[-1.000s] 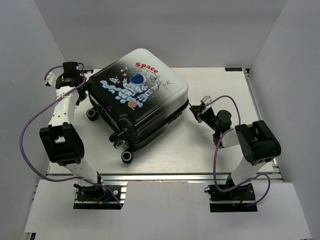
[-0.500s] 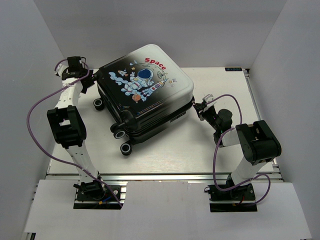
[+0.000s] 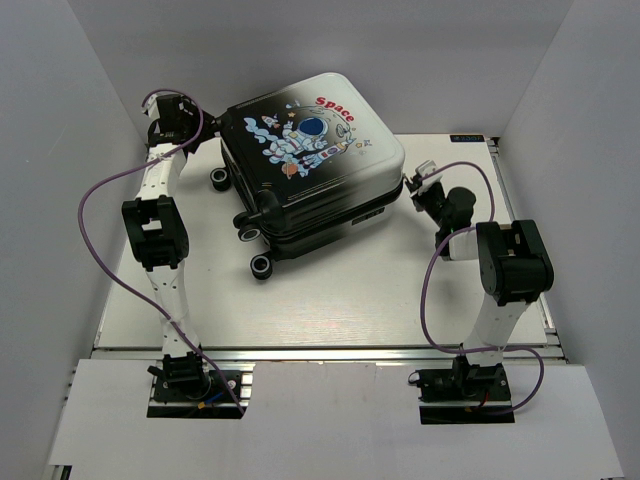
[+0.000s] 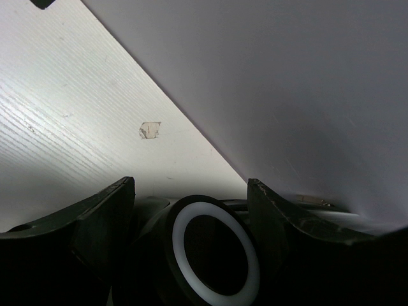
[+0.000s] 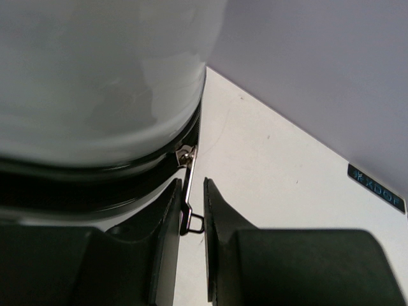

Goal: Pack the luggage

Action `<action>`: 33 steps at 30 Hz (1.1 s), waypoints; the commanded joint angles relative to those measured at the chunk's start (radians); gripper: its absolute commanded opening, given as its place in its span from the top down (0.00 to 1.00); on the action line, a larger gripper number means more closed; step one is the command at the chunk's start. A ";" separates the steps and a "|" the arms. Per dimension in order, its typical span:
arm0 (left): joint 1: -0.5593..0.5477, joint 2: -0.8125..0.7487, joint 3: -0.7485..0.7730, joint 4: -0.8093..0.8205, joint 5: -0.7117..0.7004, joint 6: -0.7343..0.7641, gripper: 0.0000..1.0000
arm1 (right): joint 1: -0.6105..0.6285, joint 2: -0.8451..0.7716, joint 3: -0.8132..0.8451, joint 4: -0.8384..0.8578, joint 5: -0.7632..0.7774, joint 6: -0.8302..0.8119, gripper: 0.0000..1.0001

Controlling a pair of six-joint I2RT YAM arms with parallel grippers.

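White table (image 3: 350,300) enclosed by plain grey walls (image 3: 400,60)

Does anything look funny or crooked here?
Yes. The suitcase lies flat, turned crooked to the table edges. One wheel sits between the left jaws, and the right jaws pinch the zipper pull.

The hard-shell suitcase (image 3: 315,150) fades black to white, with cartoon astronaut print and red "Space"; its round wheel (image 4: 213,252) is black, white-ringed. The metal zipper pull (image 5: 189,185) is silver.

Luggage (image 3: 320,170) blocking upper centre of frame. Table (image 3: 340,300) lying open across lower centre, offering passage. Back wall (image 3: 420,60) closing in behind luggage.
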 commanded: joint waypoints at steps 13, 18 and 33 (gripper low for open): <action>-0.044 0.167 0.058 0.000 0.060 0.105 1.00 | -0.046 0.501 0.923 -0.021 -0.157 0.045 1.00; -0.044 0.187 0.062 0.001 0.080 0.132 1.00 | 0.014 0.794 1.369 -0.182 -0.125 0.090 1.00; -0.194 0.209 0.094 0.015 0.225 0.342 1.00 | 0.221 0.250 0.349 0.324 -0.354 0.098 1.00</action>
